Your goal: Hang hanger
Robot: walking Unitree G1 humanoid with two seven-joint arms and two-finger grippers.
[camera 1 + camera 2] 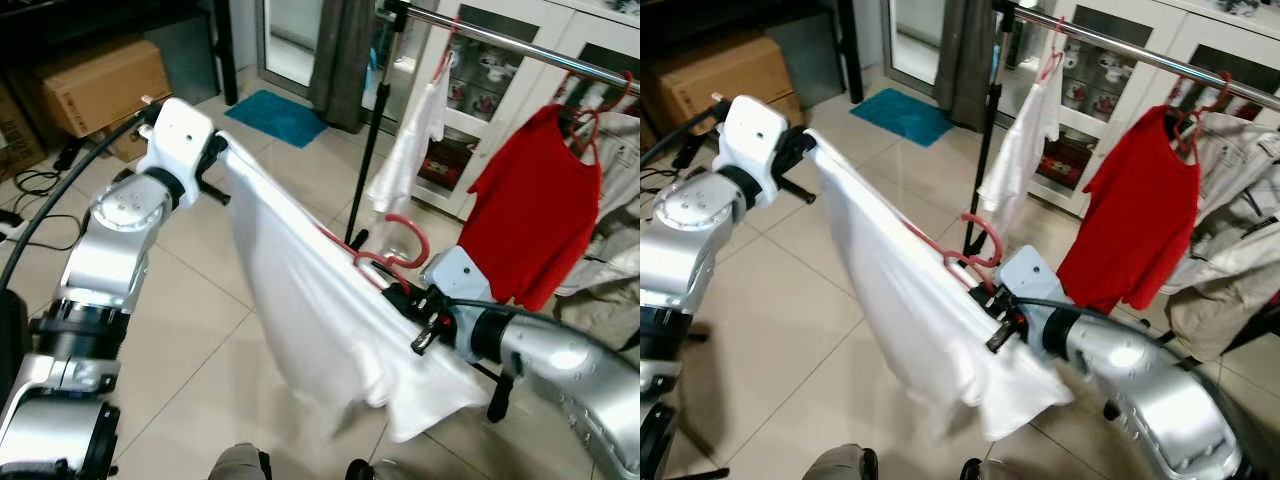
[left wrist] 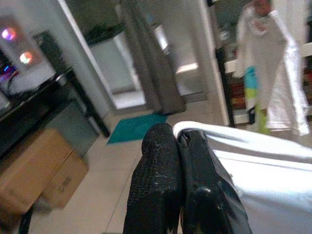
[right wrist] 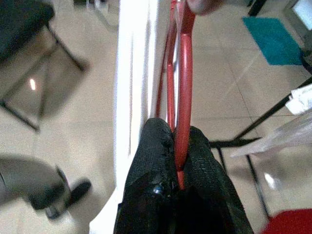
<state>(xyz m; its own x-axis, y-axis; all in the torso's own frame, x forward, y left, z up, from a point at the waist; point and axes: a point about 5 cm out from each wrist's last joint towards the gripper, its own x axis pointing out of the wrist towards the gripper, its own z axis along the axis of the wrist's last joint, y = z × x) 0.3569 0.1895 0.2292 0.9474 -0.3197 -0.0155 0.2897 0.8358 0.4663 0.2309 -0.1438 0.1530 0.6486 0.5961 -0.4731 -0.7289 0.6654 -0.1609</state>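
I stretch the white shirt [image 1: 310, 300] below the garment rail [image 1: 520, 45]: my left gripper [image 2: 178, 146], jaws clamped on its shoulder, keeps it taut, while my right gripper [image 3: 180, 146] pinches the red hanger [image 1: 395, 250], hook free for the rail.

Beige tiled floor [image 1: 200, 330] lies beneath my grippers. Beyond my left gripper [image 1: 215, 160], a teal rectangular mat [image 1: 278, 116] and brown cardboard boxes [image 1: 100, 85] rest on it.

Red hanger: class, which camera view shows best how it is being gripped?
The right wrist view: the red hanger sits pinched between the right gripper fingers. Both eye views show its hook above the white shirt; the left wrist view shows shirt fabric.
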